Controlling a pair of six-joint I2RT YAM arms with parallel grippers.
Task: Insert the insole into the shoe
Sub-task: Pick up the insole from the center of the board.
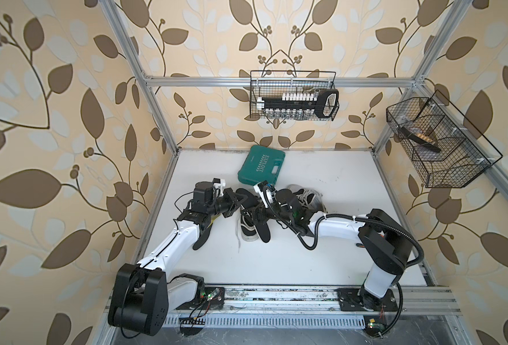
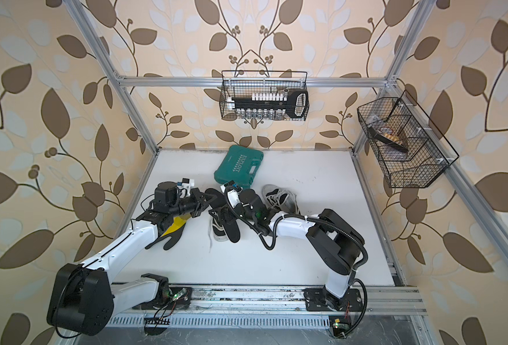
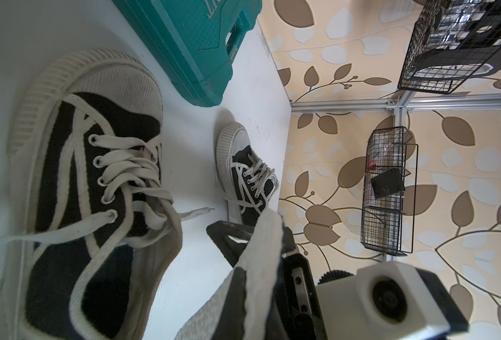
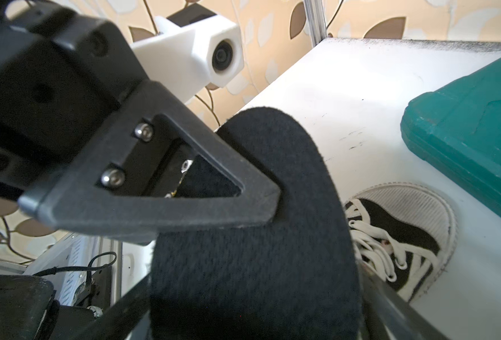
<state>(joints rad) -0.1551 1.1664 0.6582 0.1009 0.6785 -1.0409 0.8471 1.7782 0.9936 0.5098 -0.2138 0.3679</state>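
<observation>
White tabletop (image 1: 336, 185): insole (image 4: 258, 265) prob. in L claw (image 3: 258, 235)

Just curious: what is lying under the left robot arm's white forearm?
What looks like a flat black insole with a yellow patch on the white table; one end is hidden beneath the forearm.

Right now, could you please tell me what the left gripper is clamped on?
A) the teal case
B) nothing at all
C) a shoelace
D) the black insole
D: in the right wrist view the left gripper is shut on the edge of the black insole, while the teal case lies apart from it.
</observation>
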